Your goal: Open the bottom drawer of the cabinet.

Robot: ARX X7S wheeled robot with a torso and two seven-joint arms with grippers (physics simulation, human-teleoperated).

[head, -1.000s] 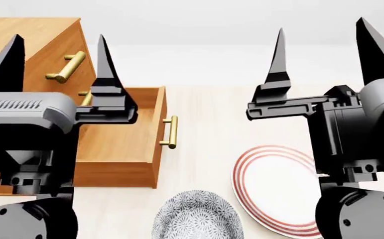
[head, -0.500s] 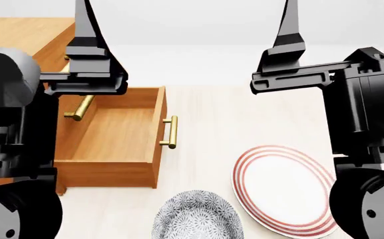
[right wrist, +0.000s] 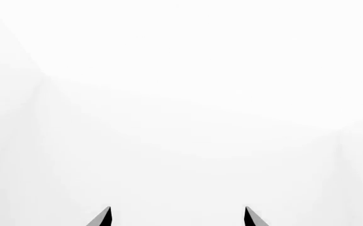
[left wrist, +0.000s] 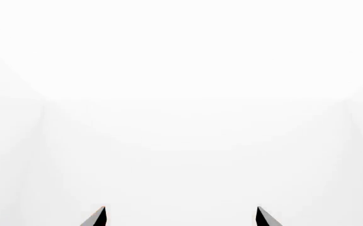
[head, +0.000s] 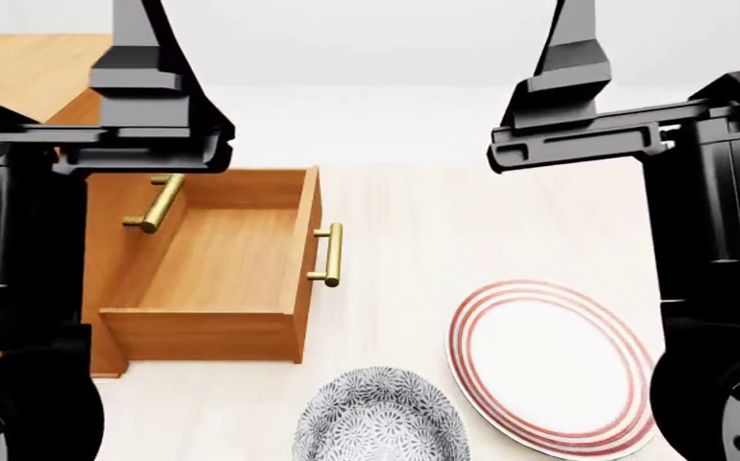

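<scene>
The cabinet [head: 17, 67] stands at the left of the head view, orange-brown wood. Its bottom drawer [head: 216, 259] is pulled out toward the right and looks empty inside. The drawer's brass bar handle [head: 327, 254] sits on its front. The brass handle of a drawer above [head: 155, 204] shows over it. My left gripper [head: 56, 29] is raised above the cabinet, pointing up, open and empty. My right gripper [head: 671, 29] is raised at the right, open and empty. Both wrist views show only white background beyond the left gripper [left wrist: 181, 215] and right gripper [right wrist: 177, 215].
A white plate with red rings [head: 549, 370] lies on the pale table [head: 408, 202] to the right of the drawer. A grey patterned bowl [head: 380, 423] sits at the table's front edge, below the drawer's front.
Both arms have risen; the fingers now reach past the top of the head view. My left gripper has lifted off the drawer area. The drawer stays open.
</scene>
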